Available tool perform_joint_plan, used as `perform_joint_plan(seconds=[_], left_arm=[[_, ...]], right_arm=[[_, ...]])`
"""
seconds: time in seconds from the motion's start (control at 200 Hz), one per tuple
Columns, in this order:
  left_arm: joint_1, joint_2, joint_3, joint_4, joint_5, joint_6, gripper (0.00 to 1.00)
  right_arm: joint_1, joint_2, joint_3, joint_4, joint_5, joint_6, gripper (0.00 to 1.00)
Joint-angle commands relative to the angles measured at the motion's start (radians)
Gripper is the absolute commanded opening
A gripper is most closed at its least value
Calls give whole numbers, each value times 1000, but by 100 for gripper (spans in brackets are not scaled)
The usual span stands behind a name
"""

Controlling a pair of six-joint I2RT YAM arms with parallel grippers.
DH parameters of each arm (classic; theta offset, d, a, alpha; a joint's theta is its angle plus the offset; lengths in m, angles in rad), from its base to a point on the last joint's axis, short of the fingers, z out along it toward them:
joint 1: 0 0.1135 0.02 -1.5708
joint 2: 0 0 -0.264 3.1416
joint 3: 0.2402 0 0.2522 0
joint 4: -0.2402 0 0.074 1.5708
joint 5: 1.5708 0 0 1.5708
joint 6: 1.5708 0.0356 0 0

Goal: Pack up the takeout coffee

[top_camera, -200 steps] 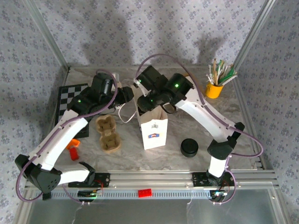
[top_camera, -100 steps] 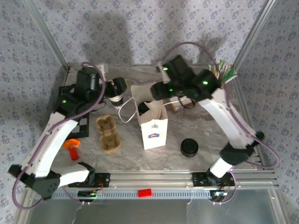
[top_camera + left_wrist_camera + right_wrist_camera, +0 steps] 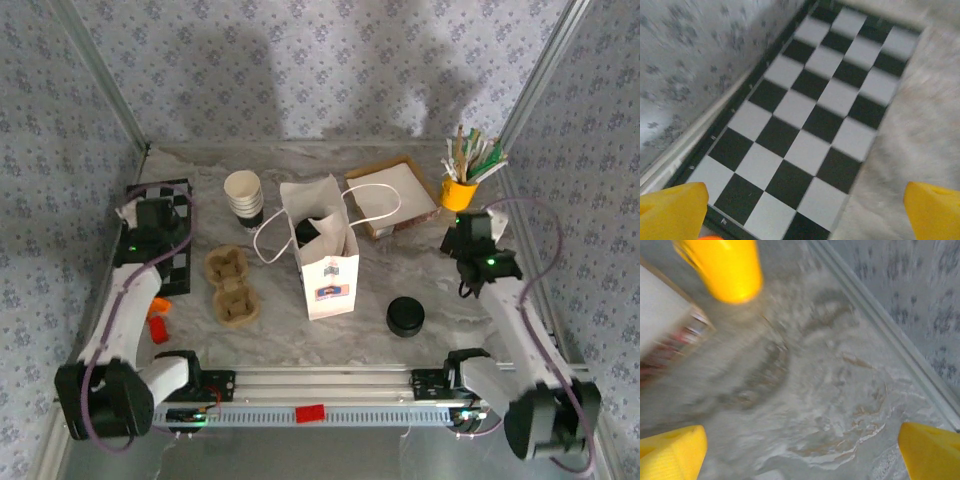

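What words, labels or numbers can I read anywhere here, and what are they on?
Nothing here can be read as text.
White paper bag: small blue-and-red label on its front, too small to read.
Shallow tray, right wrist view: reddish marks on its side, too blurred to read.

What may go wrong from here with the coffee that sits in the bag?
1. The bag stands open and tall on a small base; a knock may tip it with the cup inside.
2. The pulp tray lies empty beside the bag, so the cup may lean or slide within.
3. A handle loops out over the table toward the cup stack; a later move may snag it.
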Motion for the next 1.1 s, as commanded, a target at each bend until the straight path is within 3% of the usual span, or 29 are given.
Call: perform_joint_plan(seconds=[0.0,0.1,0.175,0.21,0.29,0.355,0.43,0.515,0.595,0.63,0.67,0.73,1.094], left_arm=[[3,18,-156,428,-47,131,100],[-2,89,-306,779,85,221,100],[-26,174,-358,960,100,284,100],[-44,211,-363,1009,97,312,100],[-85,269,-349,1076,105,379,100],[-89,325,-358,1166,186,412,100],[-100,394,-380,1284,202,435,100],[-77,382,-370,1235,242,415,100],[-56,421,-383,1284,307,411,100],[-54,450,-388,1336,306,414,100],[-42,430,-363,1235,314,394,100],[-15,436,-366,1267,354,379,100],[-20,431,-353,1228,389,395,100]], right_arm=[[-17,64,-133,418,80,-70,100],[-38,173,-276,764,2,-148,100],[-62,264,-276,911,-46,-224,100],[-66,293,-251,868,-103,-197,100],[-70,366,-252,1048,-224,-320,100],[-50,393,-243,1085,-226,-374,100],[-62,437,-327,1288,-322,-430,100],[-76,545,-400,1545,-328,-432,100],[-83,502,-321,1307,-286,-362,100],[-94,514,-337,1378,-277,-361,100],[-87,530,-350,1431,-264,-393,100],[-67,517,-346,1400,-233,-396,100],[-95,522,-329,1364,-333,-394,100]])
